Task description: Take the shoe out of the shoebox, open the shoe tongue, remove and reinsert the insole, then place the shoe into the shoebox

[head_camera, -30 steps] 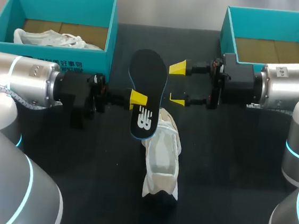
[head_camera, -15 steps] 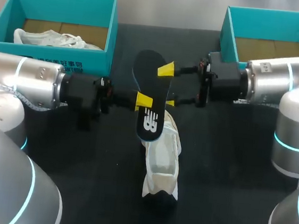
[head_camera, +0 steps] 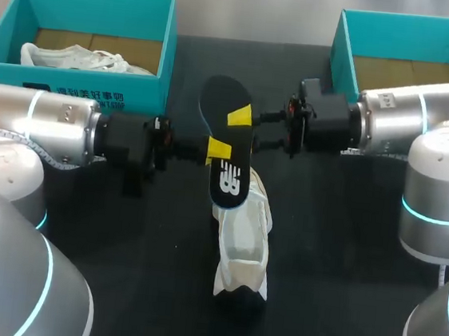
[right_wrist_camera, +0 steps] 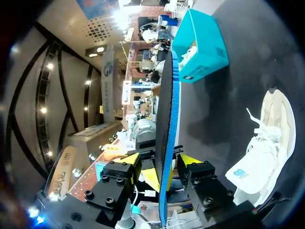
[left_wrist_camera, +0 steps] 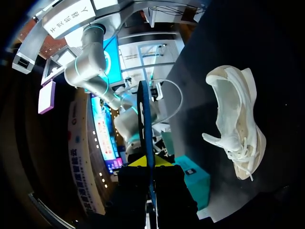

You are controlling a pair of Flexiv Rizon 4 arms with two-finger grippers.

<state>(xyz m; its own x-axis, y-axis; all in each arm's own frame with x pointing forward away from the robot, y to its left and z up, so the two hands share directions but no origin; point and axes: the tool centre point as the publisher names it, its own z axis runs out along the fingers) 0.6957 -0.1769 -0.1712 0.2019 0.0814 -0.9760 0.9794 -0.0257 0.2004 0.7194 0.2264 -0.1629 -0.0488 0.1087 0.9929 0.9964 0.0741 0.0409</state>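
Roughly halfway, judging by the layout. Done: taking the shoe (head_camera: 243, 238) out, opening it up, pulling the insole (head_camera: 225, 180) free. Left to do: sliding the insole back in, then boxing the shoe.

Insole up in the air over the middle of the table (head_camera: 344, 253), roughly flat, one end toward 12 o'clock, the other toward 6 and just above the shoe. Left gripper (head_camera: 219, 148), in from 9 o'clock, clamped on the insole about mid-length. Right gripper (head_camera: 242, 128), in from 3 o'clock, straddling the insole a little nearer its 12 o'clock end, fingers apart: one yellow tip above the face, the other below, with a gap on one side in the right wrist view, so no grip there yet. Looks like a handover in the making.

Shoe lying on the table at 6 o'clock of the insole, mouth gaping.

Count: one insole. Two shoes: the one on the table and a second shoe (head_camera: 75, 58) inside the left box (head_camera: 150, 72) at 10 o'clock. Two teal boxes: that one and the right box (head_camera: 345, 48) at 2 o'clock, brown floor showing. Two grippers.
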